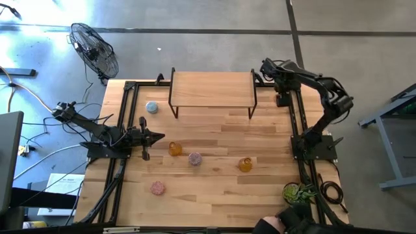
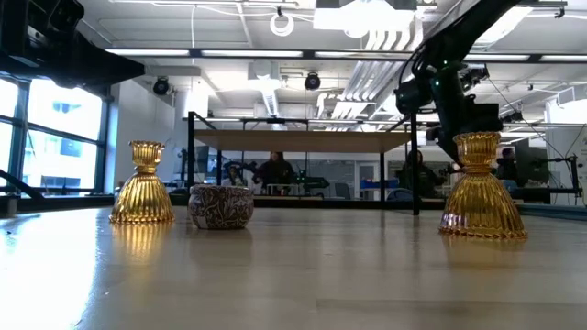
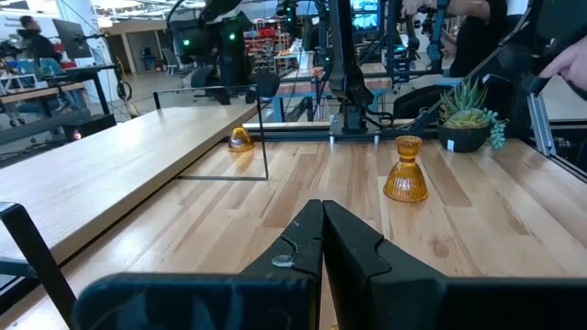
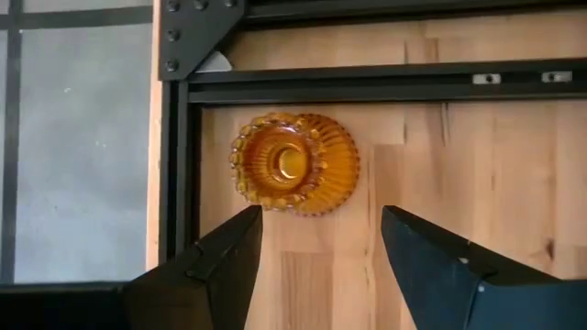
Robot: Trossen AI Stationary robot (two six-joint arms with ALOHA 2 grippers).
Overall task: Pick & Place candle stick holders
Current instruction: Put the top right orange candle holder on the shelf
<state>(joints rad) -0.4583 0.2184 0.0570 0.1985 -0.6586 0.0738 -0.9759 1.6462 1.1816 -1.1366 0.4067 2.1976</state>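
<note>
Standing just beyond the open right claw point(image 4: 316, 243): amber holder point(image 4: 295, 163).

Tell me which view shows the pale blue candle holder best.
The high view: the pale blue candle holder sits unobstructed beside the shelf. The low and both wrist views don't show it.

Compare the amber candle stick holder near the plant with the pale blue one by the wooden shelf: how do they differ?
The amber candle stick holder is flask-shaped with a narrow neck and ribbed sides; the pale blue candle stick holder is squat and round. The amber one stands towards the right arm's side, the blue one beside the wooden shelf. Both stand on the table, ungripped.
</note>
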